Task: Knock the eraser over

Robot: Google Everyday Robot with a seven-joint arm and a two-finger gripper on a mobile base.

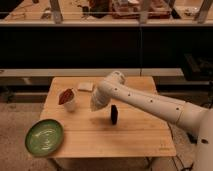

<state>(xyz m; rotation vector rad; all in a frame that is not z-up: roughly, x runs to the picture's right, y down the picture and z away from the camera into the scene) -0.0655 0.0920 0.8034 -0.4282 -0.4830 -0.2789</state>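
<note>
A: Where do we find the eraser (114,114)?

B: Near the middle of the wooden worktop (135,142), a little right of centre in the frame. It stands upright on a narrow end, so its long axis runs straight up and down.

A: And the tool (97,103)?

B: It hangs just to the upper left of the eraser, at the end of the pale arm (150,102) that reaches in from the right edge. The two look near each other, but they do not touch.

A: Is the tool open or closed?

B: We cannot tell. It shows only as a pale, rounded end, and we see nothing held in it.

A: So which way would the push go?

B: We judge that a sweep toward the lower right, taken high on the slab, should tip it. A thin block standing on end ought to fall easily.

A: How does the eraser look?

B: Small, black and rectangular, a thin slab, and plainly not yet knocked over.

A: Is anything in the way?

B: The white cup (69,101), the green plate (44,136) and the pale pad (85,86) all lie to the left, away from that path.
</note>
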